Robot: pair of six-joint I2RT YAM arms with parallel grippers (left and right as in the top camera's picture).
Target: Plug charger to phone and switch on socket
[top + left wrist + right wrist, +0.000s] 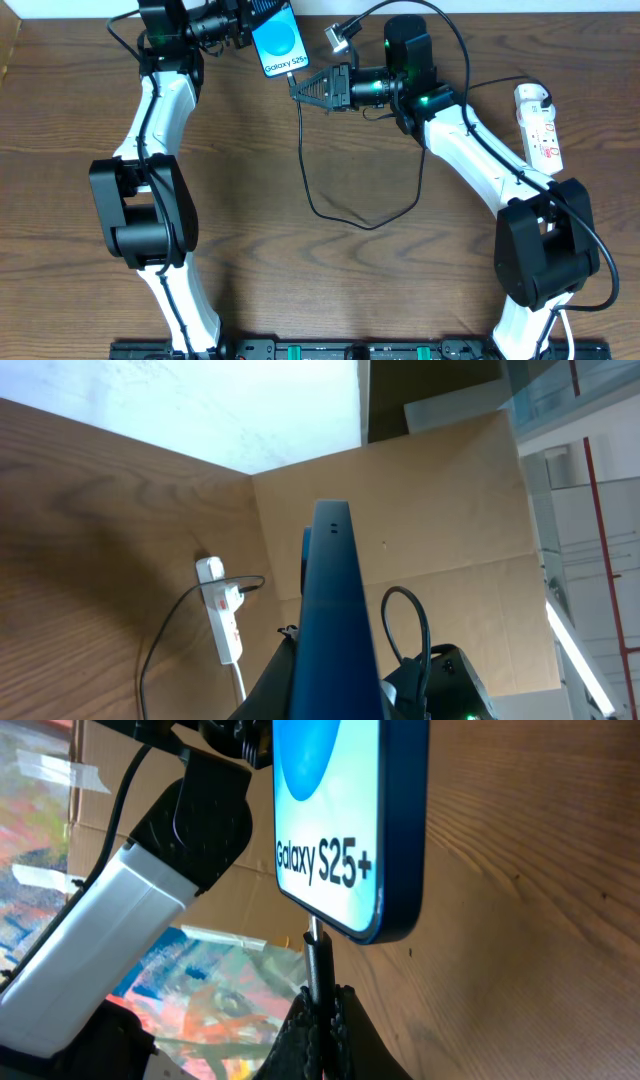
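Charger, slim black stem, meeting glossy phone edge (perhaps seated)

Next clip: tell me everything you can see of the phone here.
The phone is a slim rectangle with a dark blue frame and rounded corners. Its lit screen shows pale blue, a deeper blue circle and black "Galaxy S25+" text. It is angled in the overhead view, its upper end gripped by the left pincer. The tip of the charger, held in the right pincer, meets its bottom edge.
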